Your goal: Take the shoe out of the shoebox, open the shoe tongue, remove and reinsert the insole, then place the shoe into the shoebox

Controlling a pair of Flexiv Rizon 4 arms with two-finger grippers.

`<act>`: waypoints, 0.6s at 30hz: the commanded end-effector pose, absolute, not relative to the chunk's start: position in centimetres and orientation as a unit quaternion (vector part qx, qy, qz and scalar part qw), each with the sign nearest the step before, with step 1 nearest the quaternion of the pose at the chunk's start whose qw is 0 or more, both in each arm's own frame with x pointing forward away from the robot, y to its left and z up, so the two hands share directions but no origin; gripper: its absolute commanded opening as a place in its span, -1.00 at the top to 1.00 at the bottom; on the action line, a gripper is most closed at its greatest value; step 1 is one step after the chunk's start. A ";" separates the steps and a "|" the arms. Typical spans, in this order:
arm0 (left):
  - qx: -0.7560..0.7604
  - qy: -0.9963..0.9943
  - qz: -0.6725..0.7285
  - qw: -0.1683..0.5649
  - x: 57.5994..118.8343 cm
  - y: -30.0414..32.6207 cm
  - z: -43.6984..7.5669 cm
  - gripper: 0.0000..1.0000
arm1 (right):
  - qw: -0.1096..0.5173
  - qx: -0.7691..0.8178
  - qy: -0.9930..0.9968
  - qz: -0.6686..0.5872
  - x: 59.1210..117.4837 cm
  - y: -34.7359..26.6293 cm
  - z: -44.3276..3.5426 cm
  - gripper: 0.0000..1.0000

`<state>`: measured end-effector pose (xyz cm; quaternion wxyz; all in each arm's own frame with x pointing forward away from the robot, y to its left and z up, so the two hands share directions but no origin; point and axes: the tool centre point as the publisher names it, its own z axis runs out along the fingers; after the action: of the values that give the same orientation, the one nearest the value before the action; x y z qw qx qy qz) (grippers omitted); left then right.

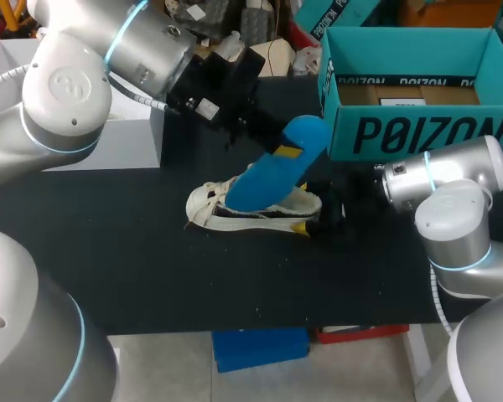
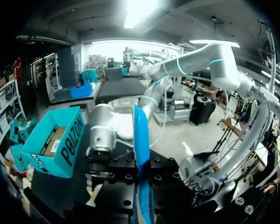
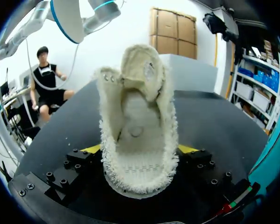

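Two arms meet over the middle of the black table [image 1: 151, 268]. The cream shoe [image 1: 235, 213] lies there on its sole, outside the teal shoebox [image 1: 411, 134], which stands open at the far right edge of the table, well apart from the shoe.

From the right, the right gripper [image 1: 314, 219] has the shoe by its heel end. Its own camera looks straight into the fuzzy opening of the shoe [image 3: 137, 140], with a yellow fingertip [image 3: 186, 149] pressed to each side of the heel, so the fingers are spread about as wide as the heel and clamped on it. The tongue [image 3: 140, 70] stands up at the far end of the opening.

From the upper left, the left gripper [image 1: 283, 149] holds the blue insole [image 1: 264, 180] near its upper end, fingers closed flat on it. The insole slants down toward the shoe, its lower tip in the air, well above the shoe. In the left wrist view the insole [image 2: 141, 140] shows edge-on between the finger blocks.
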<state>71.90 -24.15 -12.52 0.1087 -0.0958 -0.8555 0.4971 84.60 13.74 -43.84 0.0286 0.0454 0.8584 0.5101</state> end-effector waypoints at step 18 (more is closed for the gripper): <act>0.124 -0.645 0.736 0.165 70.1 -23.4 -7.5 1.00 | 0.029 0.046 0.859 0.509 84.5 14.0 -44.2 1.00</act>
<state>70.92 -23.38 -6.68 0.1701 0.0657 -0.7391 0.6485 84.60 13.74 -43.84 0.0286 0.0454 0.8584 0.5101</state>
